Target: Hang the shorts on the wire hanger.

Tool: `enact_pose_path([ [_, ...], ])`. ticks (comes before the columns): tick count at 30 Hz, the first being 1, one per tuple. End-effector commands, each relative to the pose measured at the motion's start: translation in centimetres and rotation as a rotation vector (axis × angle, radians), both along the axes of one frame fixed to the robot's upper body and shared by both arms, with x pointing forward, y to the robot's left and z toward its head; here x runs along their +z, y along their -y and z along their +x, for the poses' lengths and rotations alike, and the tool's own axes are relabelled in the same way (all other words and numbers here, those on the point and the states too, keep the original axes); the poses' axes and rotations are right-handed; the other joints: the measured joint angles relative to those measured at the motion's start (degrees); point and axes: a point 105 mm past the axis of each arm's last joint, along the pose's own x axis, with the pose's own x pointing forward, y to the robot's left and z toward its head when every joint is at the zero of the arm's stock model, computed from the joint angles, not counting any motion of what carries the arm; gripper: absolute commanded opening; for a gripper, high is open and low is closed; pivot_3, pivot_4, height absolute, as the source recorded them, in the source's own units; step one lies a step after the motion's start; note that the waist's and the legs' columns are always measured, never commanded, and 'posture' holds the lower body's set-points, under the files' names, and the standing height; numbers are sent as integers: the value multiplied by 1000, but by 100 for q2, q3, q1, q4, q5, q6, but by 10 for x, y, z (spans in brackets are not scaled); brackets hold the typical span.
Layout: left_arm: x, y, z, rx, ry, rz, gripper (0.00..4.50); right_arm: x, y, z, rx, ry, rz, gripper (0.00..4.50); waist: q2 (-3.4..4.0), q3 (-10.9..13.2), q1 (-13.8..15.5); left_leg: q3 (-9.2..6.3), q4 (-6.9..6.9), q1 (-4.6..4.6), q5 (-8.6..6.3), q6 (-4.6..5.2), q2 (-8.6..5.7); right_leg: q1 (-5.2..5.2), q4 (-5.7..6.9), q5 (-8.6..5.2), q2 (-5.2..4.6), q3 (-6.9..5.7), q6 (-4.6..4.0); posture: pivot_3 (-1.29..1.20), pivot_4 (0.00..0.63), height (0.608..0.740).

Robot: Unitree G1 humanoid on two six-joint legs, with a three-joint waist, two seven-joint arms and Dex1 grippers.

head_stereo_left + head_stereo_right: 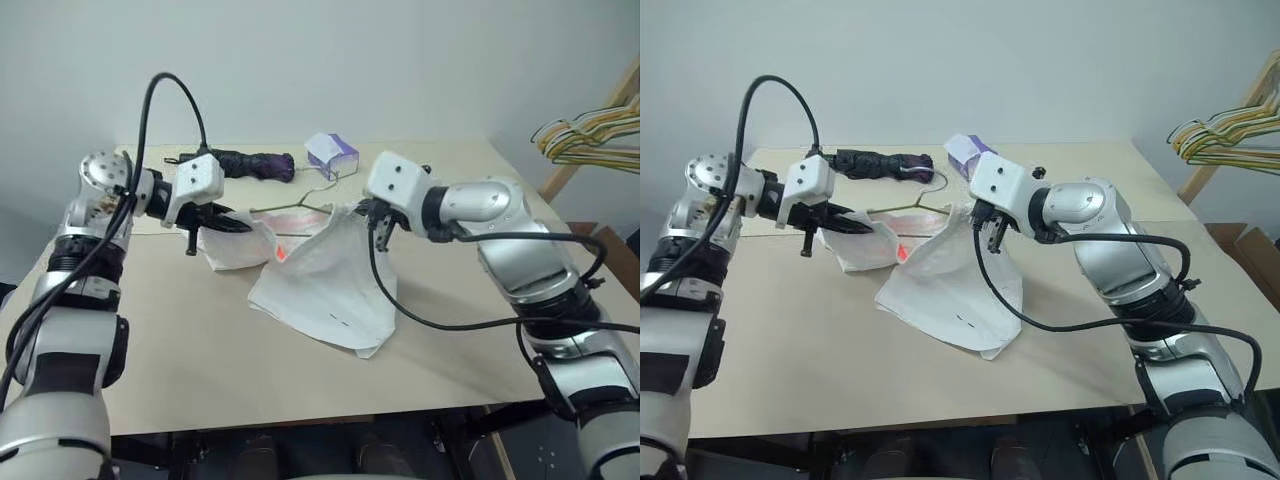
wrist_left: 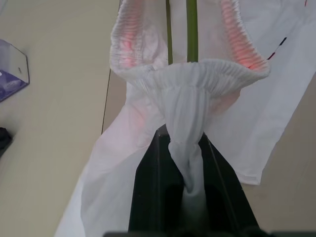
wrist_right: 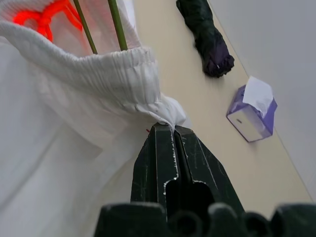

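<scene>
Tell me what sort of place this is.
Probably a plain indoor test room set up for laundry practice: a bare beige table against a blank white wall, white shorts and a wire hanger on it, a tissue box, and a bunch of hangers at the side.

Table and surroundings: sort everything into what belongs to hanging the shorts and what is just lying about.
For the job:
- shorts, waistband pinched by left gripper and right gripper
- wire hanger, running into the waist opening

Lying about:
- tissue box
- folded dark umbrella
- bunch of hangers off to the right
</scene>
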Motion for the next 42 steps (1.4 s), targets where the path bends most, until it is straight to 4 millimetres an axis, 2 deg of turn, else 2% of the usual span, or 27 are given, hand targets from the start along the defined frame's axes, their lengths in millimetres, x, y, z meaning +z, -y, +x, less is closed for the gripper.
enact_pose_path([
  [1, 19, 5, 1, -14, 74, -49, 0, 8, 3, -5, 43, 104, -66, 68, 0, 0, 18, 0, 0, 0, 0, 0, -2, 1, 0, 0, -2, -1, 0, -12, 0, 740],
  [2, 21, 6, 1, -16, 76, -57, 0, 4, 3, -8, 68, 108, -85, 372, 0, 0, 21, 1, 0, -1, 0, 0, -2, 1, -1, 0, -3, -3, 0, -12, 0, 740],
  [4, 23, 6, 1, -22, 79, -67, 0, 1, 4, -10, 89, 96, -86, 688, -1, 0, 12, 1, 0, -1, 0, 0, -2, 3, -3, 0, -3, -4, 1, -14, 0, 740],
  [8, 24, 5, -4, -50, 64, -63, 0, -6, 11, -3, 73, 106, -103, 1971, -1, 0, -26, 1, 0, 2, 0, 0, 0, 2, 1, 0, 0, -2, 0, -16, 0, 740],
  [14, 20, 5, -6, -63, 51, -52, 0, -7, 17, 4, 89, 134, -106, 1971, -1, 0, -18, 1, 0, 2, 0, 0, 0, 2, -1, 0, 0, -2, 0, -18, 0, 740],
  [20, 20, 9, -8, -103, 47, -56, 0, -7, 12, -3, 190, 102, -77, 1971, -1, 0, -15, 0, 0, 3, 0, 0, 0, 3, -1, 0, 0, -2, 0, -26, 0, 740],
  [28, 27, 15, -12, -150, 60, -90, 0, -19, 11, 0, 237, -57, -62, 1971, -1, 0, -23, 0, 1, 4, 0, 0, 0, 5, -1, 0, -1, -1, 0, -26, 0, 740],
  [31, 27, 14, -12, -148, 58, -97, 0, -18, 10, -3, 254, -81, -23, 1395, -1, 0, -23, -2, 0, 5, 0, 0, 0, 5, 0, 0, 0, -3, 0, -25, 0, 740],
  [35, 20, 10, -9, -128, 64, -76, 0, -17, 12, -2, 231, -81, 1, 68, -1, -1, -22, -1, 1, 4, 0, 0, 0, 5, 0, 0, 0, -2, 0, -34, 0, 740],
  [41, 19, 13, -3, -97, 40, -90, 0, -18, 14, -2, 214, -99, 21, 25, -1, -1, -34, -1, 1, 4, 0, 0, 0, 4, 0, 0, 0, -3, 0, -46, 0, 740],
  [42, 20, 14, -3, -103, 48, -100, 612, -18, 14, -2, 211, -101, 27, 0, -1, -1, -33, -1, 1, 4, 0, 0, 0, 4, 0, 0, 0, -3, 0, -51, 0, 740],
])
